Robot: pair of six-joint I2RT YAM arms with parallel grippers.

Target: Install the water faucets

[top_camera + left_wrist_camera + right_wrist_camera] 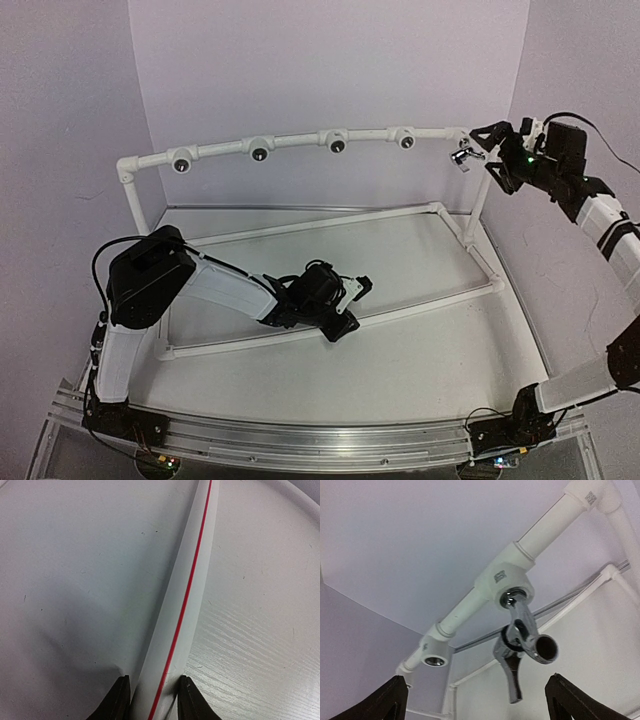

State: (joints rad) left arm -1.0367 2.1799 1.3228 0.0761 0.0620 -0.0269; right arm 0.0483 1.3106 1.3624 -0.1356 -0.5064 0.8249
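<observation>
Faucet number one, the only one in view, hangs from the end fitting of the top rail, at the right end near the frame's far right corner. Its threaded neck sits inside the fitting's mouth, the spout points outward and the lever handle hangs straight down. How deep the thread has gone I cannot tell.

It looks like solid chromed metal: stiff, dense for its size and slick under rubber pads. The best hold is probably across the stout body just below the neck. The spout is round and could slip, and the lever may swivel instead of turning the whole tap. Cross-threading in the plastic fitting is the likely risk.

The right gripper is moving just in front of it with its jaws spread wide, one on each side and clear of the chrome. Four more fittings along the rail show dark, unfilled holes.

Down on the tabletop, toward its middle, the left gripper pinches the red-striped base pipe between both jaws, apparently steadying the frame.
</observation>
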